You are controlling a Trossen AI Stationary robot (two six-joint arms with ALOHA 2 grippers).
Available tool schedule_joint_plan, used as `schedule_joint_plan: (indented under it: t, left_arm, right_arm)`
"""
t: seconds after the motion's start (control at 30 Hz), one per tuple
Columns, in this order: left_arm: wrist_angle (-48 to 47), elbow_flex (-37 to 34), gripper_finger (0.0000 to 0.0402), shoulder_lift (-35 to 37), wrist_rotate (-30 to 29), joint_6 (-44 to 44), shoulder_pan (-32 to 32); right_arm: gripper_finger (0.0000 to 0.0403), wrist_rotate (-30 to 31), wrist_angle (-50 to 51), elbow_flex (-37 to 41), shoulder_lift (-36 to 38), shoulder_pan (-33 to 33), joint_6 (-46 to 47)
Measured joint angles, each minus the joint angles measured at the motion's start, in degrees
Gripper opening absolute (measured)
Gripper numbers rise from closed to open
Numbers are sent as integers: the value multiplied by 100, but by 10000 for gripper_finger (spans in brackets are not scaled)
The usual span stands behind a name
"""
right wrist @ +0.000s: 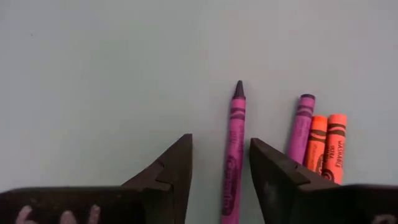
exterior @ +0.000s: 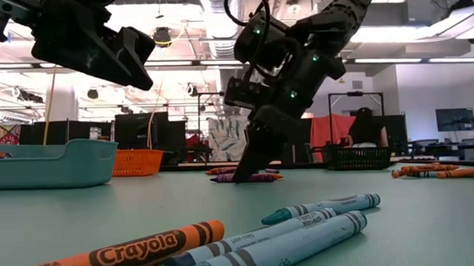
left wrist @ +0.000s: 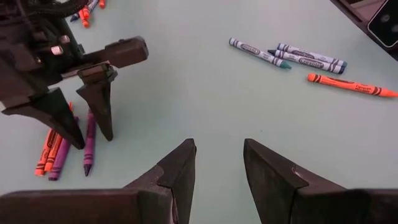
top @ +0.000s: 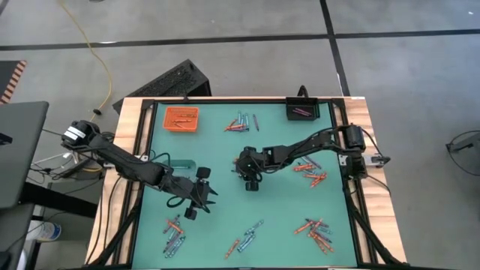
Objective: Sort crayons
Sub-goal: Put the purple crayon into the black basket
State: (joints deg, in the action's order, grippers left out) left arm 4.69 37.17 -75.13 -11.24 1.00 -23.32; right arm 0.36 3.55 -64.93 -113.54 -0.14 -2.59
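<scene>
Green matting covers the table (top: pixel 217 150), its wooden rim showing on both sides. Taking the small orange plastic tray (top: pixel 181 118) at the far edge as landmark: the left gripper (top: pixel 201 196) hangs well nearer than the tray and slightly right of it, its fingers (left wrist: pixel 180 171) parted over bare mat, holding nothing. Right of the tray and nearer, the right gripper (top: pixel 251 182) stands tips-down on the mat, its jaws apart on either side of a thin purple wax crayon (right wrist: pixel 233 152) without pinching it. That crayon lies flat between the fingers (right wrist: pixel 171 168), long axis running straight out from the wrist, its pointed tip aimed away from the gripper. Just beside it lie a second purple crayon (right wrist: pixel 301 127) and two orange crayons (right wrist: pixel 327 146), roughly parallel.
</scene>
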Motion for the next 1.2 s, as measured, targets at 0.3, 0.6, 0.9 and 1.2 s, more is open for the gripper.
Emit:
schedule_joint_plan:
  t: [0.3,0.6,0.9,1.2]
  left_arm:
    - [-1,0,126,0,-1,28,0]
    - [-3,0,126,2,-5,30,-1]
    - [-7,0,126,4,-12,54,0]
    - [6,2,125,4,-174,224,12]
  right_arm:
    - [80,-22,46,-2,0,183,61]
    - [6,-168,88,-2,4,203,-91]
    - [2,-462,420,-42,291,319,-366]
    - [1,69,1445,-135,1344,214,-1171]
